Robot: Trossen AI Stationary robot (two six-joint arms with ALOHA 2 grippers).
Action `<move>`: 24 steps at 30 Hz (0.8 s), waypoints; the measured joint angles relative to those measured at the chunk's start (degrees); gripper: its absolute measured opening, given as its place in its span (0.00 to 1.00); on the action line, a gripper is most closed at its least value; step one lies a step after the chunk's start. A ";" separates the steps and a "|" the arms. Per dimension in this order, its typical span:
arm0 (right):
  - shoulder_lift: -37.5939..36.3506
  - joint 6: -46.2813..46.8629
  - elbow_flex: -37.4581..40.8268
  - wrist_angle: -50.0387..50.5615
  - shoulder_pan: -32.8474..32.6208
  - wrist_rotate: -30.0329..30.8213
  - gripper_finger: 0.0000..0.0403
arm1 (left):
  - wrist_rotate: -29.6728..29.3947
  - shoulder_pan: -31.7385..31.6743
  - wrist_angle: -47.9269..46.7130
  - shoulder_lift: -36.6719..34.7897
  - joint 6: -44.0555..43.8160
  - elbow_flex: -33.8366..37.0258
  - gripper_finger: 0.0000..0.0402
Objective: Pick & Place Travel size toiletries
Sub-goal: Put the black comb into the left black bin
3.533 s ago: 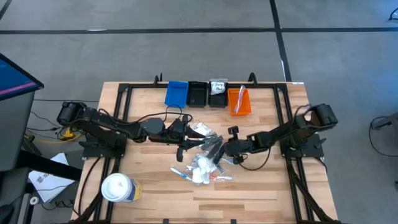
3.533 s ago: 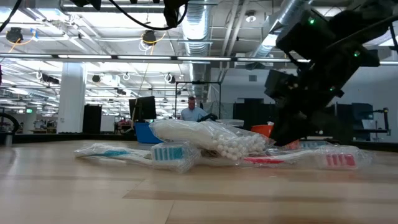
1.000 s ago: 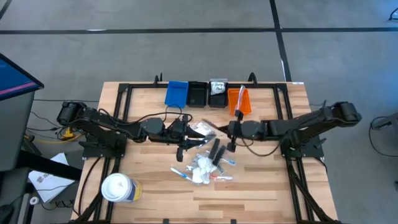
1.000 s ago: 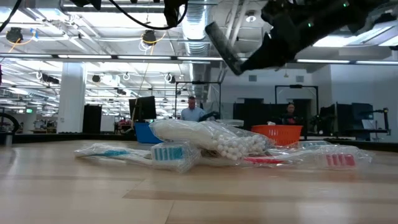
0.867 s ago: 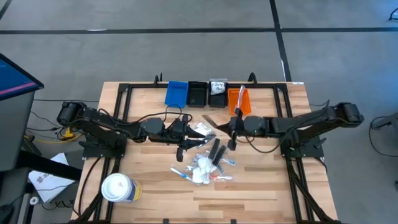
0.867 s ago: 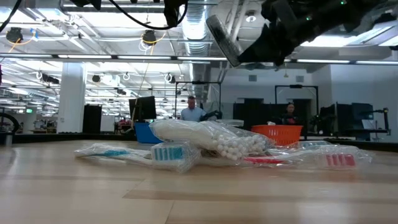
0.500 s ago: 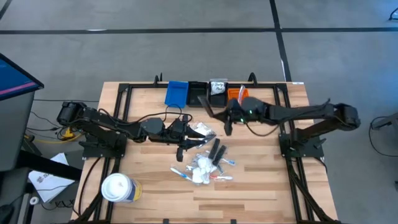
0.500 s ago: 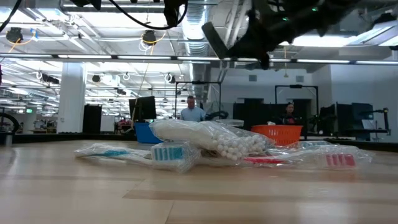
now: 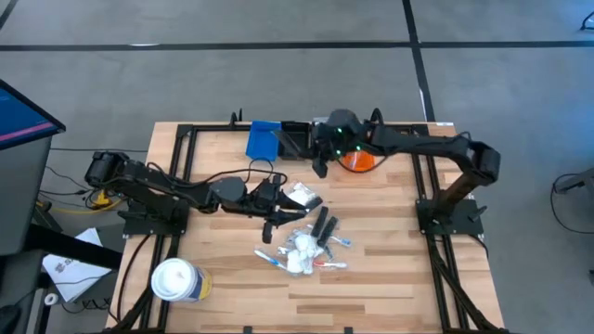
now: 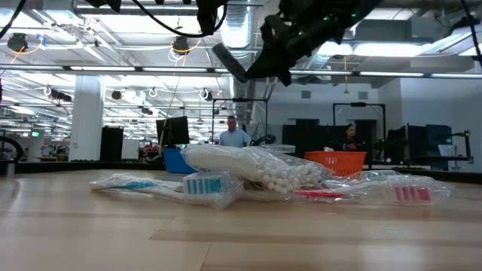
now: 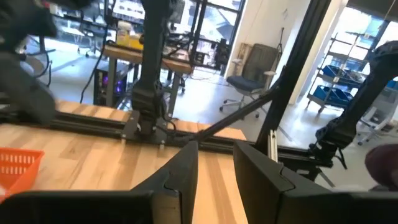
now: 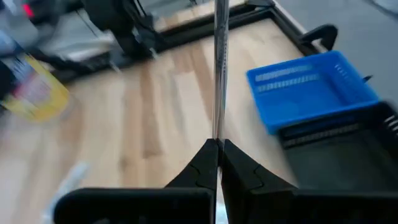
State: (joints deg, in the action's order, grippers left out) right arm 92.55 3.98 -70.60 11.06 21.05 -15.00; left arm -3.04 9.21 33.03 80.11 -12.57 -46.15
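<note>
Pale wood bench [image 9: 390, 278]. Blue bin [image 9: 264, 139], black bin [image 9: 295, 139] just by dark right claw [image 9: 321, 160]; orange bin [image 9: 357, 160] under its arm. Sachets [image 9: 302, 243]: clear/white w/ blue, red bits. Black combs [image 9: 325, 225]. Tub [image 9: 175, 281] white, yellow label.

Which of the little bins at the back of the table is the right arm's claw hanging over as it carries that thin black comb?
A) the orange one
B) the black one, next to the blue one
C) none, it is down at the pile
B: in the high view the right claw hangs at the black bin, shut on the comb, beside the blue bin.
</note>
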 joint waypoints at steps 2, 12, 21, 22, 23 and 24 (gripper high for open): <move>1.87 -4.58 -2.29 2.81 1.54 0.02 0.00 | 0.01 0.30 -2.03 -1.31 -0.06 0.00 0.24; 2.26 -41.14 -4.56 9.05 10.58 0.22 0.00 | -7.26 6.03 -9.43 -11.33 1.69 2.68 0.24; 3.48 -83.71 -5.47 8.82 10.85 5.54 0.00 | -12.50 6.56 -8.24 -14.22 2.02 5.73 0.24; 4.20 -84.56 -5.64 9.14 10.77 7.18 0.00 | -12.49 6.56 -8.04 -14.22 2.02 5.73 0.24; 5.14 -85.81 -5.89 9.70 10.75 8.84 0.00 | -12.49 6.55 -7.95 -14.22 2.04 5.73 0.24; 6.08 -87.37 -6.36 9.42 10.79 10.33 0.00 | -12.49 6.51 -8.00 -14.22 2.08 5.73 0.24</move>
State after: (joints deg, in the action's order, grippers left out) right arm 98.64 -83.38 -76.96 20.48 31.83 -4.67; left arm -15.53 15.73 25.03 65.89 -10.49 -40.42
